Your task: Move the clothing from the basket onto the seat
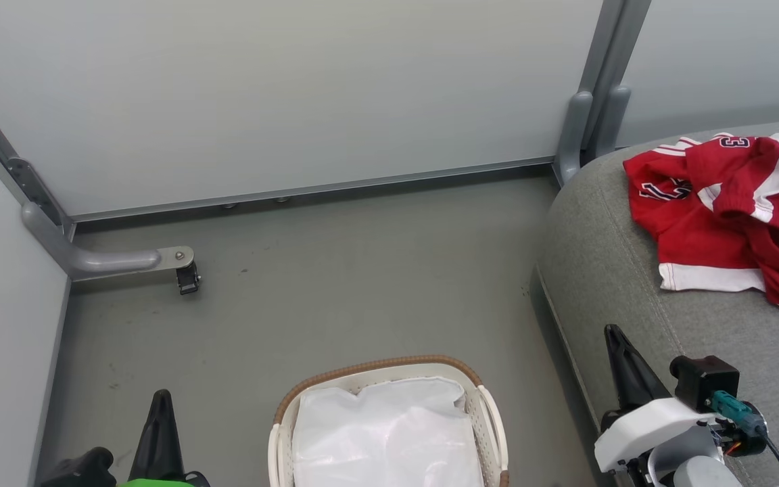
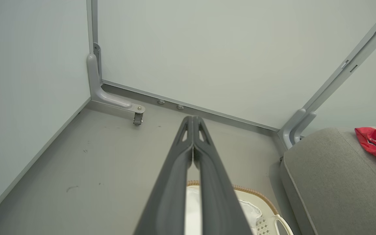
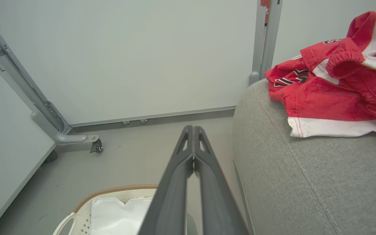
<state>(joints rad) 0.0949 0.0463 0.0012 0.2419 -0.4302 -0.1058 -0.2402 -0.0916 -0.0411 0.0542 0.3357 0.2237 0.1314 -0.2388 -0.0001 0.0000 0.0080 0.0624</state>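
clothing (image 1: 721, 216) lies crumpled on the grey seat (image 1: 606, 291) at your right, apart from the basket (image 1: 376, 366) on the scuffed grey floor (image 1: 335, 284). pale panels (image 1: 295, 88) wall the corner. your left gripper (image 2: 193, 118) and right gripper (image 3: 193, 128) are both clenched, empty.

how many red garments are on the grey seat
2: the jersey lies flat on the seat; the shorts are heaped over its right side. More could hide beneath.

You have 2 supports here: the grey floor (image 1: 335, 284) bears the oval cream-white perforated plastic basket (image 1: 376, 364), and the large grey fabric seat (image 1: 606, 284) bears the crumpled red-and-white sports garments (image 1: 700, 230).
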